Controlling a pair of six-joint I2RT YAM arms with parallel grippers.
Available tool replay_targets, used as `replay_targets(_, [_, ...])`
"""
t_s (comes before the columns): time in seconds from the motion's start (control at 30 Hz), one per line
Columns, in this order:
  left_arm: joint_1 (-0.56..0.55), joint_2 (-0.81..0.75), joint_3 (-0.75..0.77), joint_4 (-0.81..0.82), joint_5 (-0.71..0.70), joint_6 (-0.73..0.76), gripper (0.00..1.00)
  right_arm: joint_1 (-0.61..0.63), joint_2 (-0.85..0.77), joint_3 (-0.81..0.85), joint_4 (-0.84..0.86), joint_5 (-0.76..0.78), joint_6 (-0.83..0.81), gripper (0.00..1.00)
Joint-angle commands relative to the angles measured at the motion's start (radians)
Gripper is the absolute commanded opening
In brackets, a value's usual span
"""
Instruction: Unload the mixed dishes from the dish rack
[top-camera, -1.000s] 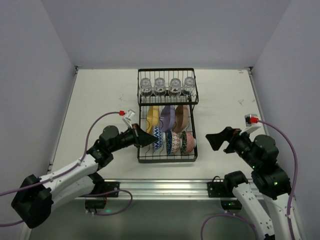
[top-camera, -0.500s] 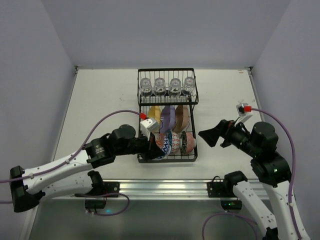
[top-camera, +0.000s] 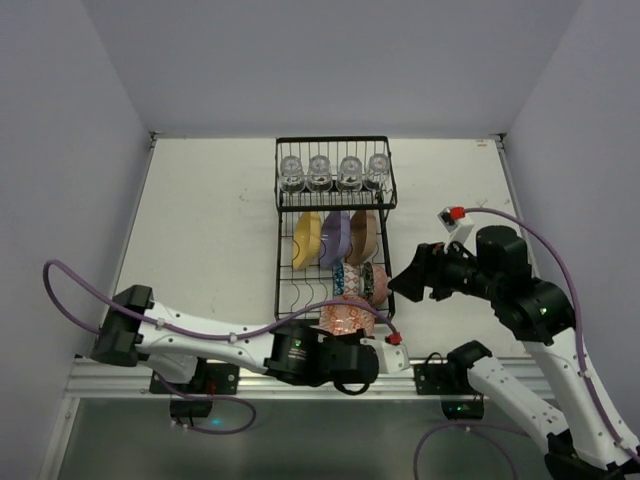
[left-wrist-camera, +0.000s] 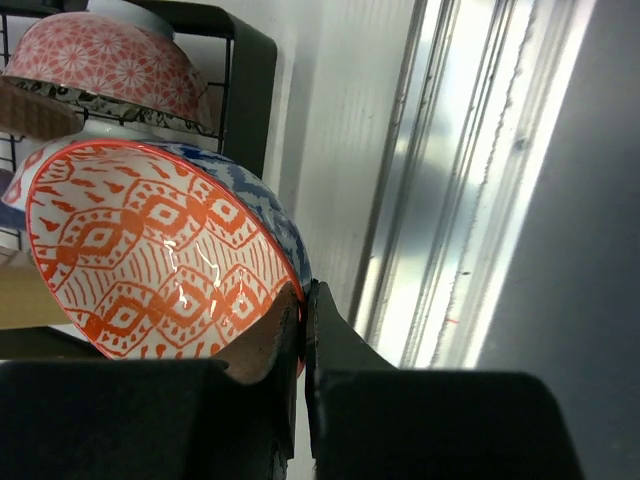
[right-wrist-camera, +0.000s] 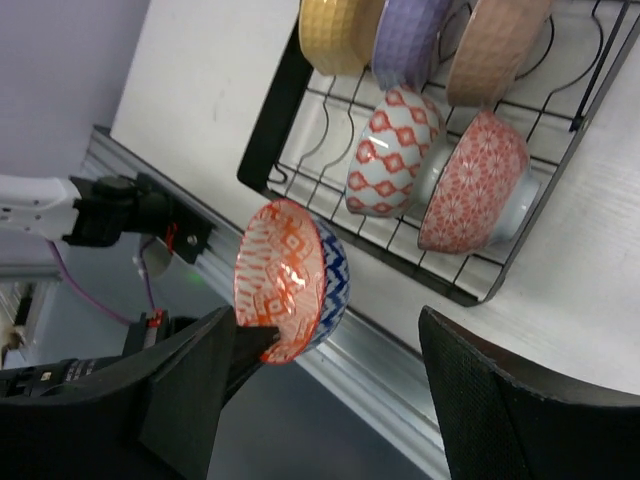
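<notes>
Bowl (right-wrist-camera: 290, 280): blue outside, wrist views only

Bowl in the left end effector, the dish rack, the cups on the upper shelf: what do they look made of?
Bowl: likely glazed ceramic; glossy highlights on the orange-patterned inside, blue pattern outside.
Dish rack: looks like black coated metal wire, thin rods, dull finish.
Cups: clear, probably glass; clear plastic can't be ruled out.

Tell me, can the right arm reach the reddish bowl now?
Probably yes. The right gripper hovers, jaws open, just right of the dish rack beside the reddish bowl, nothing over it; the left gripper holds the blue bowl off at the near end.
</notes>
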Motion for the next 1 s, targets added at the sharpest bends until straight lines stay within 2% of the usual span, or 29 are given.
replay_targets(0.0, [0.0,0.047,0.105,-0.025,-0.11,0.183,0.0,0.099,0.032,-0.017,-0.082,0.093,-0.002,0.75])
replay_targets(0.13, [0.002,0.089,0.151,-0.057,-0.057,0.243,0.0,0.326,0.095,-0.047,-0.106,0.243,0.07,0.73])
replay_targets(0.2, [0.002,0.09,0.167,-0.063,-0.008,0.251,0.0,0.388,0.145,-0.058,-0.104,0.282,0.093,0.72])
replay_targets(0.27, [0.002,0.081,0.18,-0.065,0.026,0.263,0.0,0.458,0.173,-0.077,-0.092,0.305,0.108,0.65])
replay_targets(0.4, [0.002,0.069,0.193,-0.067,0.09,0.269,0.0,0.504,0.216,-0.086,-0.047,0.343,0.128,0.53])
replay_targets(0.5, [0.002,0.07,0.19,-0.071,0.085,0.269,0.0,0.514,0.236,-0.074,-0.044,0.383,0.136,0.38])
replay_targets(0.53, [0.003,0.072,0.188,-0.079,0.081,0.268,0.0,0.515,0.239,-0.071,-0.043,0.393,0.138,0.25])
replay_targets(0.6, [0.003,0.077,0.187,-0.085,0.068,0.26,0.0,0.515,0.255,-0.063,-0.05,0.402,0.139,0.13])
replay_targets(0.63, [0.003,0.078,0.184,-0.091,0.065,0.258,0.0,0.517,0.258,-0.06,-0.053,0.425,0.144,0.04])
replay_targets(0.67, [0.005,0.077,0.173,-0.091,0.055,0.257,0.0,0.517,0.259,-0.06,-0.056,0.445,0.144,0.0])
replay_targets(0.73, [0.011,0.072,0.164,-0.085,0.042,0.242,0.0,0.515,0.258,-0.06,-0.058,0.465,0.148,0.0])
replay_targets(0.77, [0.017,0.066,0.162,-0.085,0.023,0.235,0.09,0.517,0.253,-0.061,-0.058,0.471,0.151,0.0])
replay_targets(0.8, [0.026,0.06,0.147,-0.082,0.005,0.222,0.23,0.517,0.249,-0.061,-0.056,0.483,0.154,0.0])
replay_targets(0.83, [0.031,0.049,0.135,-0.056,-0.01,0.219,0.46,0.514,0.242,-0.064,-0.052,0.497,0.16,0.0])
replay_targets(0.87, [0.035,0.025,0.124,-0.044,-0.039,0.214,0.54,0.511,0.23,-0.068,-0.043,0.508,0.168,0.0])
replay_targets(0.9, [0.048,0.009,0.101,-0.033,-0.047,0.206,0.74,0.503,0.226,-0.068,-0.041,0.512,0.177,0.0])
replay_targets(0.93, [0.058,-0.024,0.09,-0.008,-0.047,0.202,1.0,0.477,0.216,-0.071,-0.041,0.514,0.18,0.0])
replay_targets(0.97, [0.077,-0.043,0.082,-0.001,-0.041,0.197,1.0,0.457,0.207,-0.077,-0.038,0.511,0.182,0.0])
